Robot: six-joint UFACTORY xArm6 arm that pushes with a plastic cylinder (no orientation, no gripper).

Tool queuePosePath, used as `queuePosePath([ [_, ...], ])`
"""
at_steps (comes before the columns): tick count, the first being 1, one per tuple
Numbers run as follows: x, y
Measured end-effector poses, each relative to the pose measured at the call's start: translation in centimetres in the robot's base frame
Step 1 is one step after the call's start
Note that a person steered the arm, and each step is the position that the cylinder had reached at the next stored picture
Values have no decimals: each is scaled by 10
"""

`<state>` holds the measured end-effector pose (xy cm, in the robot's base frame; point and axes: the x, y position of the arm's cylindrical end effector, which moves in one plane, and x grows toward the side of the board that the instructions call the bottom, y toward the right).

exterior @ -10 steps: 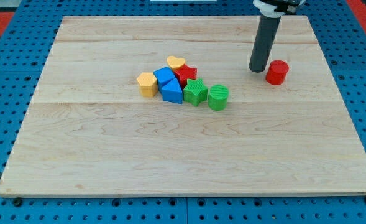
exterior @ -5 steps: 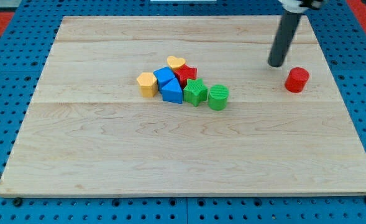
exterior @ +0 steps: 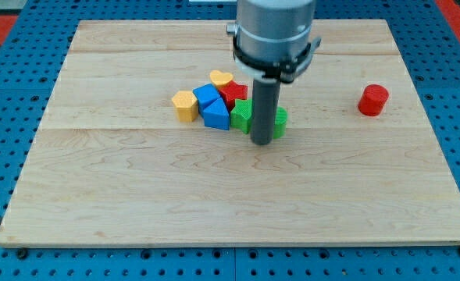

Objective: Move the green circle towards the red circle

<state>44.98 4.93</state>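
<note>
A green circle (exterior: 279,122), a short ribbed cylinder, sits near the middle of a pale wooden table (exterior: 214,195). Only its right-hand part shows, because the dark rod stands in front of it. My tip (exterior: 262,143) rests on the table at the green circle's lower left edge, just beside it or touching it; which one cannot be told. There is no pincer on this arm, only the straight rod, so nothing is gripped.

The red circle (exterior: 374,100), also a short cylinder, stands alone well apart toward the view's right, slightly nearer the view's top than the green circle.

The step in hand appears to be lining up behind the green circle for a push. The next move likely calls for a slide toward the view's right and a little toward the top, with the tip kept on the green circle's left side so it does not slip off the round wall.

Just to the green circle's left is a green star (exterior: 241,115), partly hidden by the rod. Beyond it cluster a red block (exterior: 233,91), two blue blocks (exterior: 212,105), a yellow heart (exterior: 221,78) and a yellow block (exterior: 185,104).
</note>
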Motion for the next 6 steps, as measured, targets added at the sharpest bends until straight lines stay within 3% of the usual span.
queuePosePath([
  [1, -27, 51],
  [3, -50, -11],
  [5, -66, 85],
  [6, -66, 86],
])
